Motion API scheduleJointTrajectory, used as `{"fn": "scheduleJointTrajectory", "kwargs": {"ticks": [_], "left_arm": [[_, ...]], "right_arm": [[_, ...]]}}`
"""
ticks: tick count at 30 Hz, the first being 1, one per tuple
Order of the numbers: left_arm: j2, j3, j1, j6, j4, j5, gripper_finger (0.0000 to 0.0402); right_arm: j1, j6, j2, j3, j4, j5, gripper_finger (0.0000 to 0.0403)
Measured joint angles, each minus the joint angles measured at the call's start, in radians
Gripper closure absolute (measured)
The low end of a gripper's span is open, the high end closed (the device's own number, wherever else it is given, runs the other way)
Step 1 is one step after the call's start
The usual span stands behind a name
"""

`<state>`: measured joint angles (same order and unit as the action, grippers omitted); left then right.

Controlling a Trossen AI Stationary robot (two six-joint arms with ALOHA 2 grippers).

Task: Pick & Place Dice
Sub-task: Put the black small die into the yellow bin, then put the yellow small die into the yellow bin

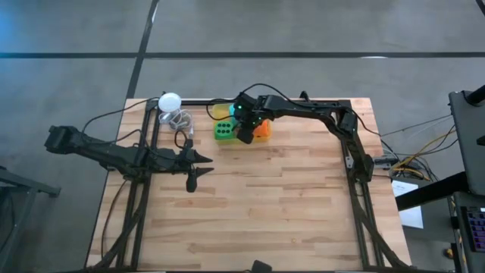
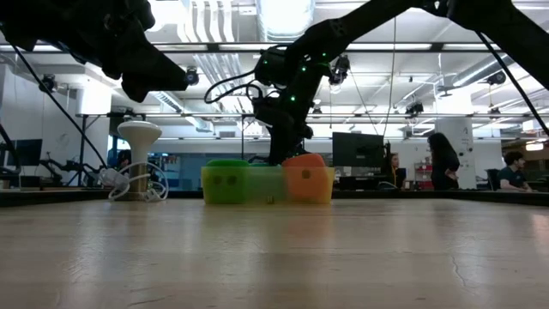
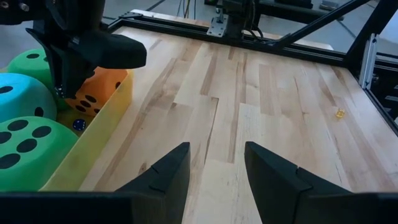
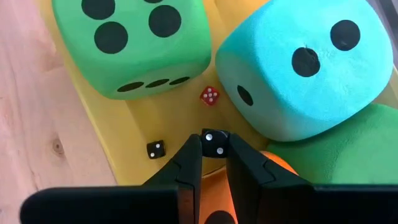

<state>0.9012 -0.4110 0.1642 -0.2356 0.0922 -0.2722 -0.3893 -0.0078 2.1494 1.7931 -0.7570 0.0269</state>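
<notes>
Right tool (image 4: 210,163) over yellow tray (image 4: 118,134), closed on small black die (image 4: 214,143). Green die (image 4: 134,40), teal die (image 4: 305,65), second green die (image 4: 339,149) and orange die (image 3: 99,90) in tray. Left tool (image 3: 214,171) part open, empty, above surface (image 3: 261,106).

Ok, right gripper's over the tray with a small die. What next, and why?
Probably open the right gripper and let the black die drop. It is pinched at the fingertips just over bare tray floor, where a red die and another black die already lie.
</notes>
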Motion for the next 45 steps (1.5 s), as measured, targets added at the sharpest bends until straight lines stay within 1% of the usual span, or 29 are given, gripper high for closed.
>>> {"fn": "scheduleJointTrajectory", "kwargs": {"ticks": [3, 6, 13, 18, 22, 27, 31, 34, 41, 45], "left_arm": [[0.000, 0.000, 0.000, 0.000, -0.001, 0.000, 0.0243], [0.000, 0.000, 0.000, 0.000, -0.001, 0.000, 0.0243], [0.000, 0.000, 0.000, 0.000, -0.001, 0.000, 0.0243], [0.000, 0.000, 0.000, 0.000, -0.001, 0.000, 0.0243], [0.000, 0.000, 0.000, 0.000, -0.001, 0.000, 0.0243], [0.000, 0.000, 0.000, 0.000, -0.001, 0.000, 0.0243], [0.000, 0.000, 0.000, 0.001, -0.001, 0.000, 0.0243], [0.000, 0.000, 0.000, 0.001, -0.005, 0.000, 0.0243], [0.000, 0.000, 0.000, 0.003, -0.019, 0.000, 0.0242], [0.000, 0.000, 0.000, 0.003, -0.016, 0.000, 0.0242]], "right_arm": [[0.000, 0.001, 0.000, 0.000, 0.000, 0.000, 0.0357], [0.000, 0.001, 0.000, 0.000, 0.000, 0.000, 0.0346], [-0.001, 0.022, 0.000, 0.000, 0.003, 0.000, 0.0299], [0.000, -0.007, 0.000, 0.000, 0.003, 0.001, 0.0263], [0.000, -0.007, 0.000, 0.000, 0.003, 0.001, 0.0244], [0.000, -0.010, -0.005, 0.000, 0.005, 0.004, 0.0240], [0.000, -0.025, -0.018, 0.000, 0.005, 0.034, 0.0238], [0.000, -0.029, -0.039, 0.000, 0.000, 0.036, 0.0239], [0.018, -0.022, -0.141, 0.000, -0.090, 0.037, 0.0239], [0.046, -0.014, -0.222, -0.024, -0.119, 0.037, 0.0239]]}}
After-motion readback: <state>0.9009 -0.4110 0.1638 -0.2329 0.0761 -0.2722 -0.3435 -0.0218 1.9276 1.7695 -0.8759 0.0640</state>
